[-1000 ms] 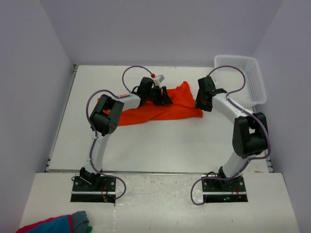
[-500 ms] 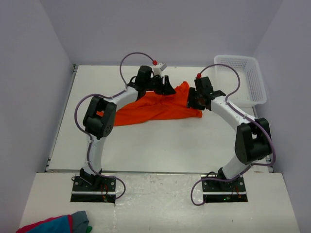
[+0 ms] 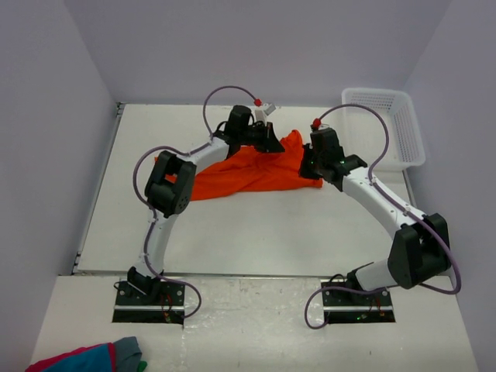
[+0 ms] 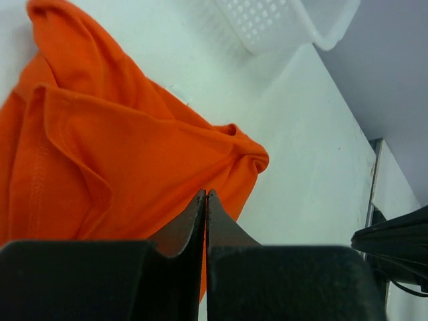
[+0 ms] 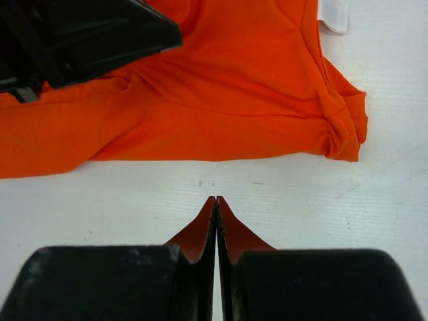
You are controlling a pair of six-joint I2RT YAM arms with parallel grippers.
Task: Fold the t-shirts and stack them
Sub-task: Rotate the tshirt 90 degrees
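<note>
Counter (image 3: 232, 232): white, with both arms reaching over its far half. One orange t-shirt (image 3: 256, 174) lies there as a long rumpled band, left of the white basket (image 3: 391, 124) and not in it.

Step, as I judge it: flattening. No fold is made and there is no stack.

Left fingers (image 4: 184, 227) are pressed together over the shirt's far edge. Right fingers (image 5: 197, 234) are likewise pressed together, at its right end.

The next move calls for parting both pairs and taking two hem points to pull the cloth flat.

- **Overhead view:** gives the layout but hides the tips.
- **Right wrist view:** the tips are over bare counter just short of the near hem, holding nothing.
- **Left wrist view:** the tips are clear above the cloth, pinching nothing.
</note>
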